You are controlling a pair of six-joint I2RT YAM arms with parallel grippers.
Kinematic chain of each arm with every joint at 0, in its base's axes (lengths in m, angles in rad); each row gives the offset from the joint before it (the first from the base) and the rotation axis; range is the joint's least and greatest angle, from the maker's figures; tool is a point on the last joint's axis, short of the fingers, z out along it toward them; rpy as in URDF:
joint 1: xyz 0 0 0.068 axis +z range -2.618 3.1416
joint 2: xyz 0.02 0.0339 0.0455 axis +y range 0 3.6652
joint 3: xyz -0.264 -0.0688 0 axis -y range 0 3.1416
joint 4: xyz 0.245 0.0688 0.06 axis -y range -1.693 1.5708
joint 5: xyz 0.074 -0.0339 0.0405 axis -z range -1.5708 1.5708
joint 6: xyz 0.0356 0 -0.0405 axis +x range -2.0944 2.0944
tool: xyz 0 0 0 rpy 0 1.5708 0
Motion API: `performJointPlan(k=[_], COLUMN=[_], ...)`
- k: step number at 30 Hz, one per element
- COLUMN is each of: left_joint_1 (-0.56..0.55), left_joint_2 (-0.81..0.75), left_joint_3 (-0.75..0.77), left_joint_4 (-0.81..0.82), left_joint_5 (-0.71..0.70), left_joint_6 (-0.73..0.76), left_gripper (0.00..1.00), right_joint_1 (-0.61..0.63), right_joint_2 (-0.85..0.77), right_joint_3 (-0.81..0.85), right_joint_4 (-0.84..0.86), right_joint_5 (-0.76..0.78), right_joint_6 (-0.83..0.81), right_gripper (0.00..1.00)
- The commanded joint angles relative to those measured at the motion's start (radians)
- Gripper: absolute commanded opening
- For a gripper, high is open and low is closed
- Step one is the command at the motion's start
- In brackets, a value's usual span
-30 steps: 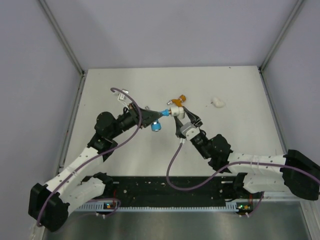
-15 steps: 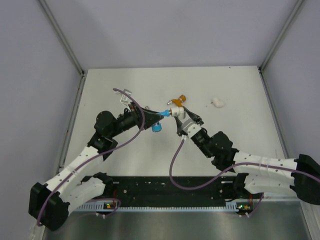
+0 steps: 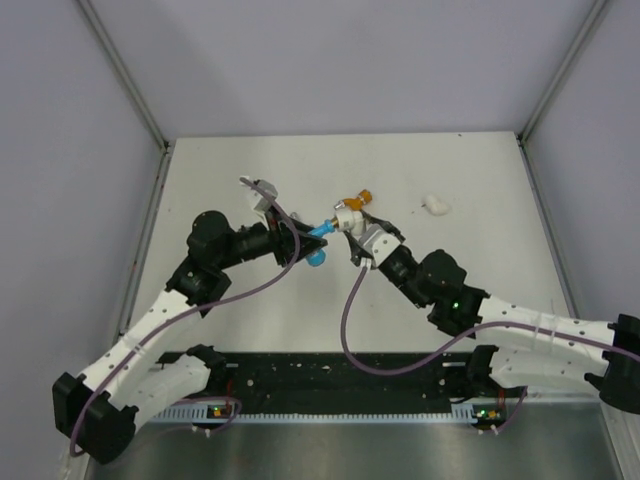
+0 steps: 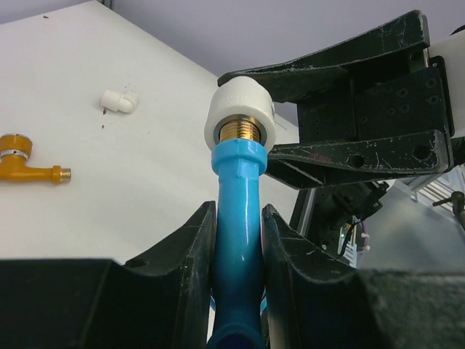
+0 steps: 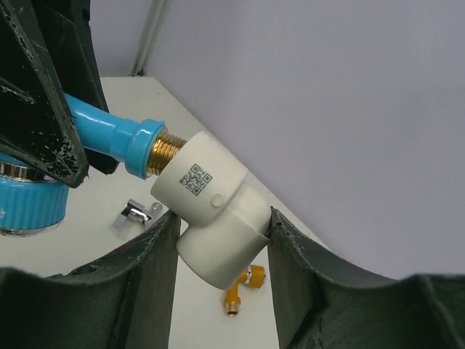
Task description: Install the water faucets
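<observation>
White surface lies under both arms. My left hand pinches the blue faucet; my right hand clamps the white elbow fitting, aligned so the thread screws in. Orange faucet lies at twelve o'clock of them.

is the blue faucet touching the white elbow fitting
Touching. Right wrist view: the blue faucet has its brass thread partly in the white elbow fitting, some thread still bare.
</observation>
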Motion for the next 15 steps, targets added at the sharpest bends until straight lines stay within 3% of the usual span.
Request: performJointPlan(k=[1, 11, 15], left_joint_1=[-0.014, -0.011, -0.011], left_joint_2=[-0.013, 0.036, 0.026], left_joint_3=[0.091, 0.249, 0.228], left_joint_4=[-0.046, -0.312, -0.268], left_joint_5=[-0.001, 0.051, 0.041], left_joint_6=[0.06, 0.094, 0.057], left_gripper=[0.0, 0.0, 0.0], right_joint_1=[0.017, 0.017, 0.017], right_joint_2=[-0.024, -0.054, -0.049], right_joint_3=[0.029, 0.014, 0.014], right_joint_4=[-0.098, -0.167, -0.163], right_joint_5=[-0.12, -0.121, -0.133], right_joint_6=[0.029, -0.033, -0.024], right_gripper=[0.0, 0.0, 0.0])
